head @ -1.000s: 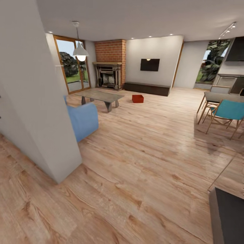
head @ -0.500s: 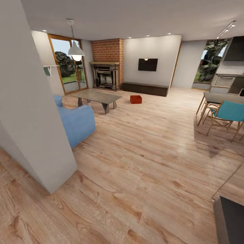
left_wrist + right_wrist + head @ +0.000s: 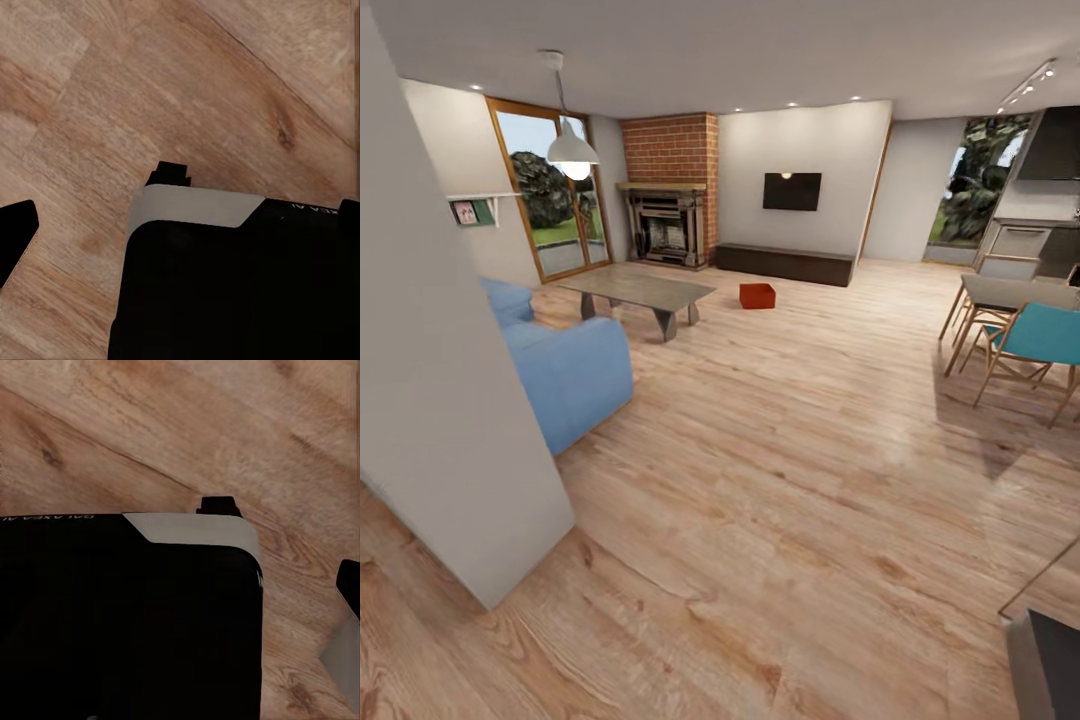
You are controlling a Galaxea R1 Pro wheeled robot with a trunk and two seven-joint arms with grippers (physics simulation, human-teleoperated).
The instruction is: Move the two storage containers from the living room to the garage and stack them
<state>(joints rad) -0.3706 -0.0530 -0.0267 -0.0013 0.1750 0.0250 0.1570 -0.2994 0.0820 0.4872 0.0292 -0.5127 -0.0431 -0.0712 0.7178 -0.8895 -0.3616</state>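
Container (image 3: 757, 295) far across plank floor (image 3: 790, 480).

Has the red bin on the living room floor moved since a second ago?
No. The red bin keeps its spot between the grey table and the dark bench; only the camera shifted.

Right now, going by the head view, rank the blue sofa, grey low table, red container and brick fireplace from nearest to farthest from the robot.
1. blue sofa: left foreground.
2. grey low table: left of centre, beyond the sofa.
3. red container: on the floor, right of the table's far end.
4. brick fireplace: against the back wall.
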